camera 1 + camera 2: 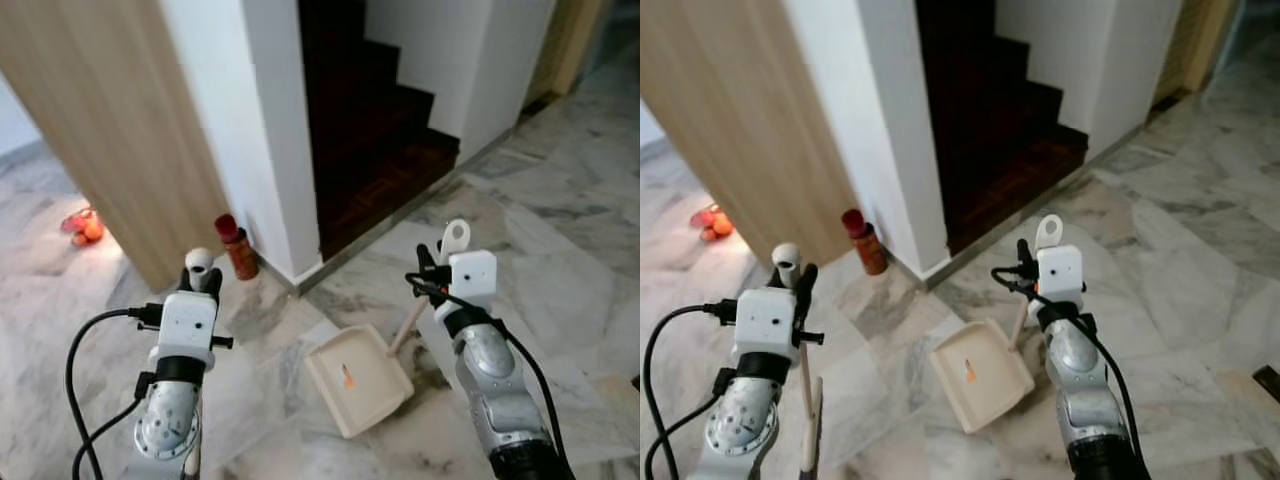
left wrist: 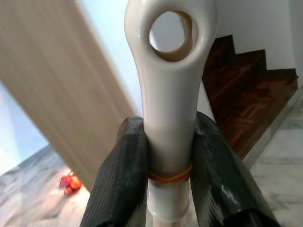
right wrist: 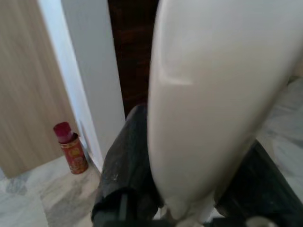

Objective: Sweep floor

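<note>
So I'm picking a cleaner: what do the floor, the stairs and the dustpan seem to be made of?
Floor: polished grey-veined marble or marble-look tile, with visible joints. Stairs: dark glossy wood, seemingly parquet. Dustpan: smooth cream plastic, by its moulded rim.

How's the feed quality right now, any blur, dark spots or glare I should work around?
Eye views: sharp; the stairwell is deep in shadow, and bright light washes the floor near the orange things. Left wrist view: the broom handle is crisp with slight glare, the background soft. Right wrist view: the dustpan handle is too close and blurred; the red can is soft.
</note>
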Controlling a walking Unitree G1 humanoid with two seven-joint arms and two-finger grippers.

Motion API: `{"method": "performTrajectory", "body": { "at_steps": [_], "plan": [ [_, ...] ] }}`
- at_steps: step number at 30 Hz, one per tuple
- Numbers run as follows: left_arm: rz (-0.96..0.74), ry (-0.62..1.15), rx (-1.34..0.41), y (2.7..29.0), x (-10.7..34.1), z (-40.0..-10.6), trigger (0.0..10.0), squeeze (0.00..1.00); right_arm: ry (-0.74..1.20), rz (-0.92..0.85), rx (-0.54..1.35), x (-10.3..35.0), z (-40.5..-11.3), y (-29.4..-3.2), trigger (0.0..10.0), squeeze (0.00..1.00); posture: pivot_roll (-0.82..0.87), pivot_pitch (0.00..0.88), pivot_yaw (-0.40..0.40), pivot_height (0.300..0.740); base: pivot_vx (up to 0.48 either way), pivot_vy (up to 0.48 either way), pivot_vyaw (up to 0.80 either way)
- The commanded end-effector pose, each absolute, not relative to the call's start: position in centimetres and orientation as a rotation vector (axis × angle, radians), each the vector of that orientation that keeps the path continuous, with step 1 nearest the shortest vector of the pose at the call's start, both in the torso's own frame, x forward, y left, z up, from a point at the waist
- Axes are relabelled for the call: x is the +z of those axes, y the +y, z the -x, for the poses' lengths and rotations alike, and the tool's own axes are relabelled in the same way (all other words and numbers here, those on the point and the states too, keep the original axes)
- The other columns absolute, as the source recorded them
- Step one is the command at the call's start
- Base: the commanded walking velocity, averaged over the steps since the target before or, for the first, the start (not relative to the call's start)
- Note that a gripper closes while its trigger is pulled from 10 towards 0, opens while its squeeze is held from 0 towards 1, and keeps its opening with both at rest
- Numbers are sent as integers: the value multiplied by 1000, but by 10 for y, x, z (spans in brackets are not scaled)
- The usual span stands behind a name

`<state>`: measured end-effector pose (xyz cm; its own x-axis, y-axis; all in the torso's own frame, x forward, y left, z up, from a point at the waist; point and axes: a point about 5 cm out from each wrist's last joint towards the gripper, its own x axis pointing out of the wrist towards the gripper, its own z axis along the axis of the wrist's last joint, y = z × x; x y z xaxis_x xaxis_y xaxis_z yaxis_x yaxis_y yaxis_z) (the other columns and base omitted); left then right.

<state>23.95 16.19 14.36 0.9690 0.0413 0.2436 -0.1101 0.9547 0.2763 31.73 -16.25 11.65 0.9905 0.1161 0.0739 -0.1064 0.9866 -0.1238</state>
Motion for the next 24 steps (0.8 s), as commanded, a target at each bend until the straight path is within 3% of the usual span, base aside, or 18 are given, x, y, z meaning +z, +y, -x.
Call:
{"method": "performTrajectory", "body": {
  "at_steps": [1, 15, 24],
  "plan": [
    [-294, -280, 66, 160, 150, -242, 10000, 0, -163, 117, 101, 132, -317, -164, 10000, 0, -275, 8, 151, 740, 0, 0, -788],
    [-281, -307, 90, 159, 149, -245, 10000, 0, -166, 131, 126, 137, -324, -164, 10000, 0, -287, 0, 107, 740, 0, 0, -788],
    [-214, -308, 83, 140, 142, -254, 10000, 0, -190, 194, 119, 153, -328, -182, 10000, 0, -379, 0, 46, 740, 0, 0, -788]
  ]
}}
